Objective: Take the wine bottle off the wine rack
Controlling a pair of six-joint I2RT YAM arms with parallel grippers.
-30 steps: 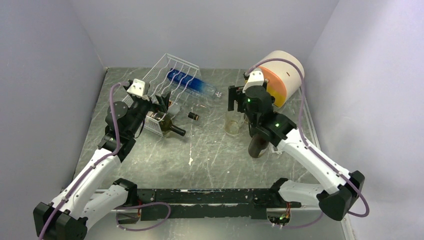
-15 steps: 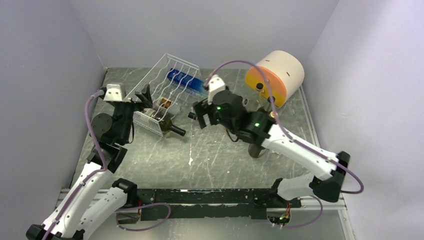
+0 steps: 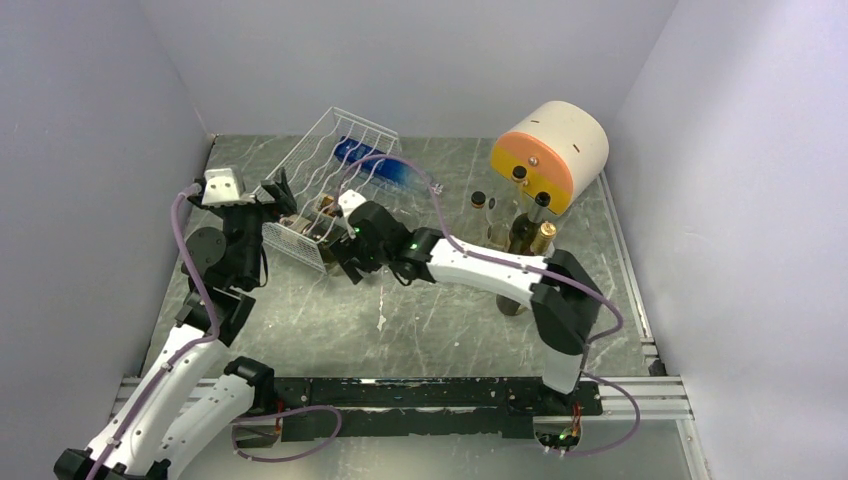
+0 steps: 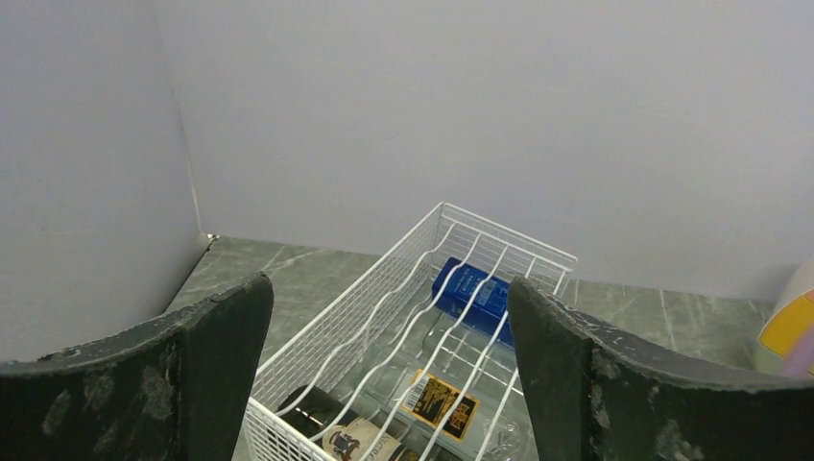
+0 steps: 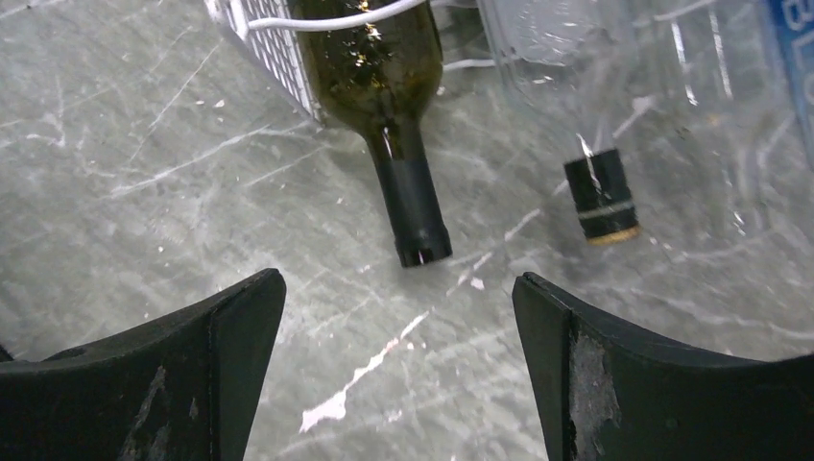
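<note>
Even, diffuse light from above — bright, shadows faint and soft. Pale sheen on the worktop [image 3: 440,310]; small glints on the wine bottle [image 5: 379,77]. Near fingers [image 5: 144,384] slightly soft — everything beyond sharp.

The wine bottle [image 5: 384,77] lies in the wine rack [image 3: 297,245], neck poking out onto the table [image 5: 173,240].

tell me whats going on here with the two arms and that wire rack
Two robot arms are set to pull a dark green glass wine bottle out of a white wire rack. The bottle lies in the rack with its neck sticking out over the grey table. The right gripper hovers open just in front of the bottle's mouth, not touching it. The left gripper, also open, hovers by the rack. Nothing is held yet.
</note>
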